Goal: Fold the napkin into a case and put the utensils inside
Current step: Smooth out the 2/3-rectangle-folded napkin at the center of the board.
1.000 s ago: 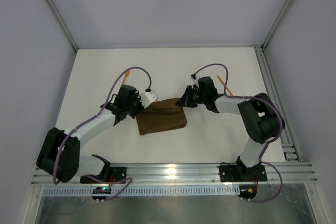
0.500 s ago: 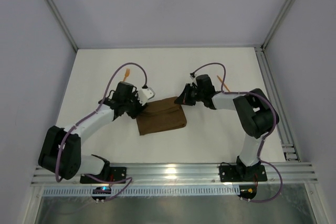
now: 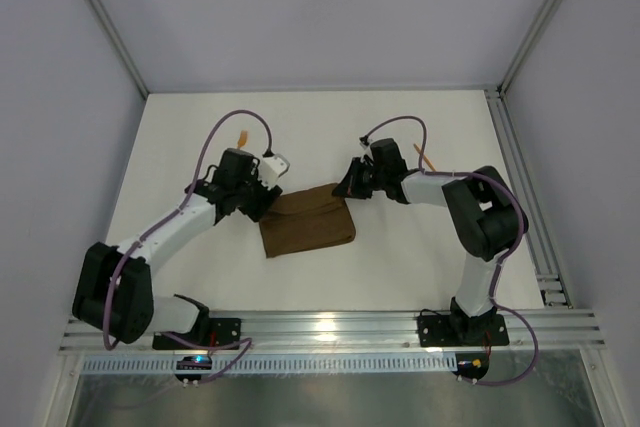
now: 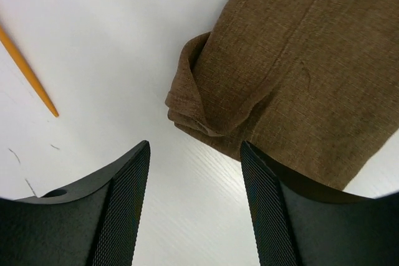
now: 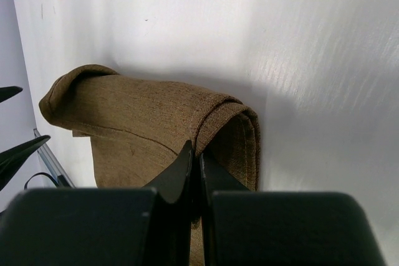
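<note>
Napkin (image 3: 308, 225) lies folded before us; left gripper (image 4: 194, 154) at its nine o'clock has sprung wide, letting go; right gripper (image 5: 194, 157) at two o'clock pinches its edge; orange utensils (image 3: 243, 136) lie at eleven and one

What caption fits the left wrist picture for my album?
Open left gripper by the folded brown napkin, an orange utensil lying apart on the white table.

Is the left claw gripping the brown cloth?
No, in the left wrist view the left gripper stands open and empty, and the napkin lies on the table just beyond it.
</note>
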Available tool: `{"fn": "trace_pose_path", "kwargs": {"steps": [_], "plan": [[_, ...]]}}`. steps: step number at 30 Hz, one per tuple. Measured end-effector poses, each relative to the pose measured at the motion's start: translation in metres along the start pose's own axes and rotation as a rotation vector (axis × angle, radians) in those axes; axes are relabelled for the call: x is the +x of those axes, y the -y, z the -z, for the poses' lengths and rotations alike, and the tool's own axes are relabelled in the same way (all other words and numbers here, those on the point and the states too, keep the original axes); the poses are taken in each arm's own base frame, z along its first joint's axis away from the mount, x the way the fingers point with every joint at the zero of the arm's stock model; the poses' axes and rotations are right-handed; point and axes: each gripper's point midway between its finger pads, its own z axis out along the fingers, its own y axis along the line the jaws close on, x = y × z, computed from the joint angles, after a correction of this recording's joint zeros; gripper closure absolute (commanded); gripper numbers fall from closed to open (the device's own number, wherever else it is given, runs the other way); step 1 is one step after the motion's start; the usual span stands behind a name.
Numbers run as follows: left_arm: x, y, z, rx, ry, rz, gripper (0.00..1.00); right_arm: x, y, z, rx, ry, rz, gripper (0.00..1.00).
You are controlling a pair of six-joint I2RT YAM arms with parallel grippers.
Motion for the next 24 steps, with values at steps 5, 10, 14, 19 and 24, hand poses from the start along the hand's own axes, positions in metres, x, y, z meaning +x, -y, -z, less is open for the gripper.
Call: {"fn": "trace_pose_path", "kwargs": {"steps": [5, 10, 14, 19, 24], "plan": [[0.007, -0.010, -0.021, -0.049, -0.078, 0.069, 0.44, 0.002, 0.002, 0.000, 0.005, -0.006, 0.002, 0.97], [-0.011, -0.019, -0.031, -0.063, -0.071, 0.107, 0.68, 0.002, 0.002, 0.000, 0.005, -0.006, 0.002, 0.97], [-0.006, -0.011, -0.039, -0.024, -0.094, 0.109, 0.76, 0.002, 0.002, 0.000, 0.005, -0.006, 0.002, 0.97], [0.001, 0.005, -0.039, 0.035, -0.115, 0.093, 0.99, 0.001, 0.002, 0.000, 0.008, -0.004, 0.005, 0.97], [0.004, 0.018, -0.037, 0.099, -0.126, 0.035, 1.00, 0.001, 0.003, 0.000, 0.010, -0.002, 0.005, 0.97]]}}
